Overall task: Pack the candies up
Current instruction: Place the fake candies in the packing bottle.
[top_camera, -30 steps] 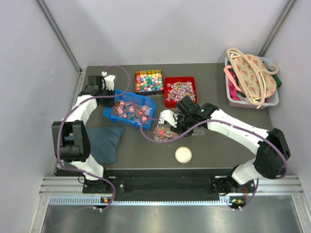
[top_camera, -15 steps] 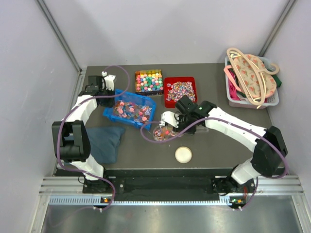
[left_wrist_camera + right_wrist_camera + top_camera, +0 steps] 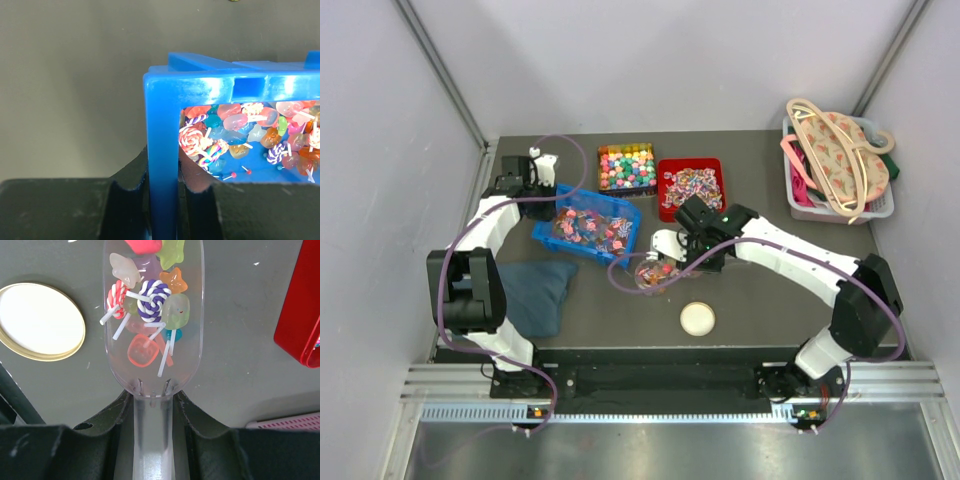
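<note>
room: grey-walled cell, dark tabletop [image 3: 760, 300].
left gripper [image 3: 162, 189]: pinching the corner wall of the blue bin [image 3: 162, 125]; no shift over the last second.
right gripper [image 3: 152, 407]: clamped on the handle of a clear scoop [image 3: 185, 350].
candies [image 3: 152, 295]: a scoopful of swirl lollipops and gummy shapes; more in the blue bin and the red tray [image 3: 690, 188].
change: right gripper has moved slightly back-right, keeping the scoop near the cream lid [image 3: 698, 319].
meaning: load likely still in transit, not tipped; can't make out a receiving container.

Candies [image 3: 585, 228] in blue bin [image 3: 601, 198], cream lid [image 3: 698, 319]
</note>
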You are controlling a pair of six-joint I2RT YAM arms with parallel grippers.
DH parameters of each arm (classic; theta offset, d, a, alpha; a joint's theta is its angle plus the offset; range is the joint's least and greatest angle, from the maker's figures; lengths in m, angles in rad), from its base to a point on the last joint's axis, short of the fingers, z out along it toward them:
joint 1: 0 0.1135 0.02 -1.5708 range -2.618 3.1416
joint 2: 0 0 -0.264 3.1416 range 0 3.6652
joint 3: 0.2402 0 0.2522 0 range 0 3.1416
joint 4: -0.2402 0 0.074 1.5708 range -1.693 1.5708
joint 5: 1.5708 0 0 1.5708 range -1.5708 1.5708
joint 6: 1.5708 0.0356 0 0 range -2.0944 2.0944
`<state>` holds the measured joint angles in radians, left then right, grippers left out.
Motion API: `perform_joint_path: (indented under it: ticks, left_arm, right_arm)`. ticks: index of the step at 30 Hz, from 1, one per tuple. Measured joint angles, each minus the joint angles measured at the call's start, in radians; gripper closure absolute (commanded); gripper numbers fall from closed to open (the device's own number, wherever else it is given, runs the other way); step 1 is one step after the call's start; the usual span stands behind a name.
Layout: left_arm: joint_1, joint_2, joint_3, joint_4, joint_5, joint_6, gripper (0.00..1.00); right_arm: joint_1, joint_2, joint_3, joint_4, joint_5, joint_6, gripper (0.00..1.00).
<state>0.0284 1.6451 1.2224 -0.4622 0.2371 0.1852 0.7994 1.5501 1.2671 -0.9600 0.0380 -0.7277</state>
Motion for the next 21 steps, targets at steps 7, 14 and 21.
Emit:
perform_joint_path:
  ticks: [7,14,21]
  left_arm:
    - [0.000,0.000,0.000,0.000,0.000,0.000,1.00]
    - [0.000,0.000,0.000,0.000,0.000,0.000,1.00]
    - [0.000,0.000,0.000,0.000,0.000,0.000,1.00]
  right_arm:
    - [0.022,0.017,0.026,-0.017,0.033,-0.013,1.00]
    - [0.055,0.036,0.040,-0.020,0.081,-0.025,1.00]
    - [0.085,0.051,0.058,-0.020,0.135,-0.041,1.00]
